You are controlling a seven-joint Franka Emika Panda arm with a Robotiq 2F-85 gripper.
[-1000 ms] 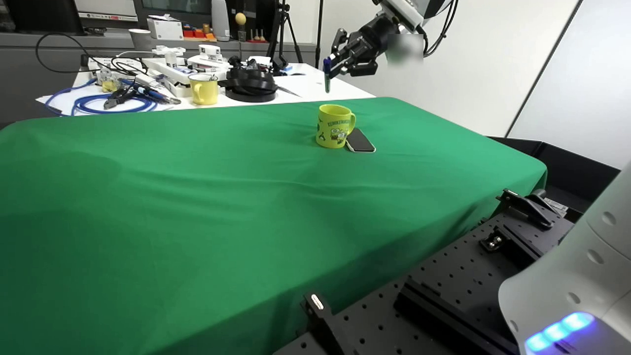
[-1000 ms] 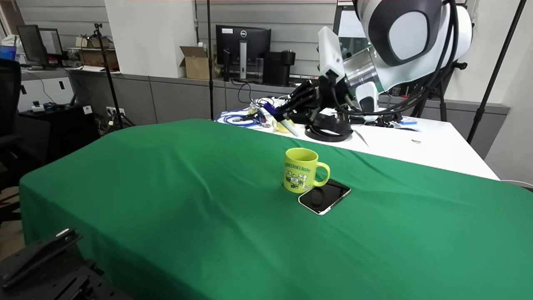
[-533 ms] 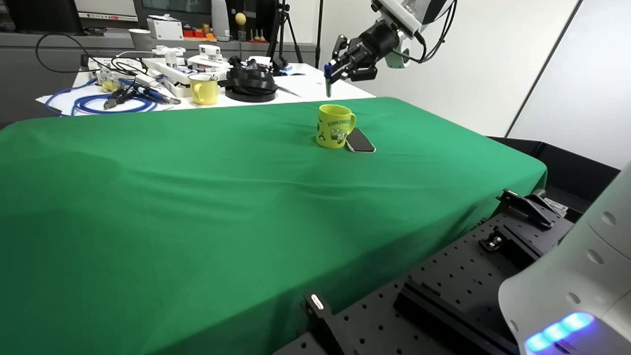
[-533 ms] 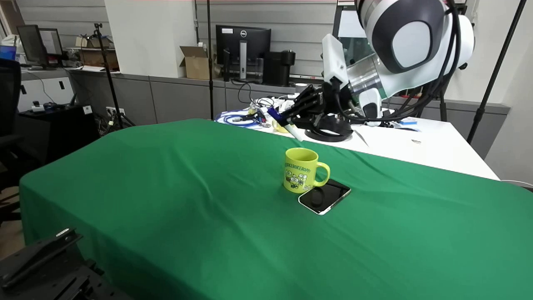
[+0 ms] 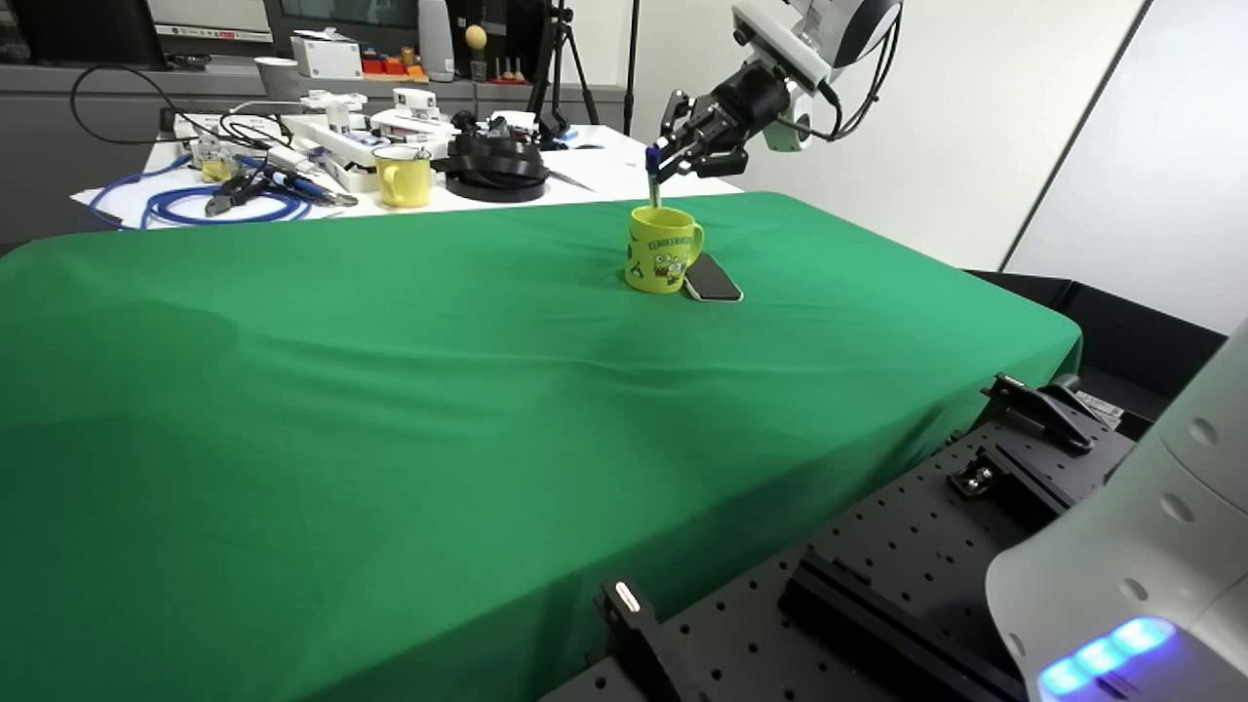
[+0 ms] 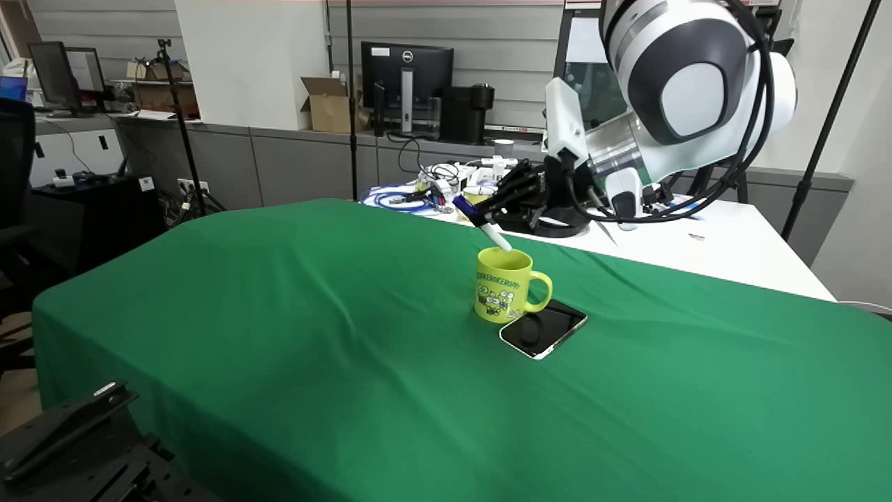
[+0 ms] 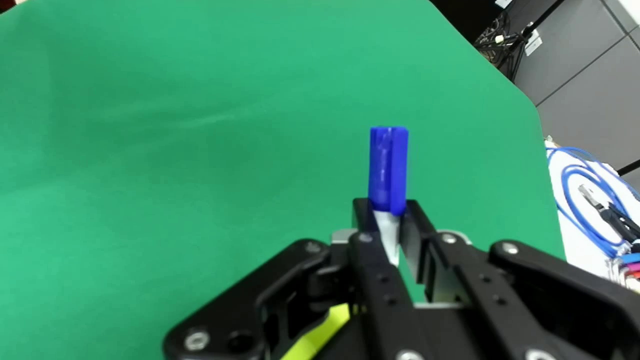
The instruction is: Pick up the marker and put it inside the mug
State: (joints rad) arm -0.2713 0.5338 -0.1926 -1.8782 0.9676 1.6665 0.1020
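The marker point(image 6: 496, 238) is white with a dark blue cap. My gripper point(image 7: 386, 216) is shut on it just below the cap point(image 7: 388, 170). The marker hangs tip down, tilted in an exterior view and near upright in an exterior view point(image 5: 654, 185). The yellow-green mug point(image 5: 655, 255) stands upright on the green cloth; it also shows in an exterior view point(image 6: 496, 287). The marker's tip meets the line of the mug's far rim in both exterior views; I cannot tell whether it is over the opening. In the wrist view part of the mug point(image 7: 320, 335) shows behind the fingers.
A phone point(image 6: 545, 328) lies beside the mug under its handle side. A white table point(image 5: 609, 175) behind the green cloth point(image 5: 390, 409) holds a paler yellow mug point(image 5: 404, 177), a black coil point(image 5: 495, 168), blue cables point(image 5: 224, 203) and tools.
My gripper has moved down with the marker, bringing the marker's tip from above the mug to the level of its rim. The mug and phone have not moved.
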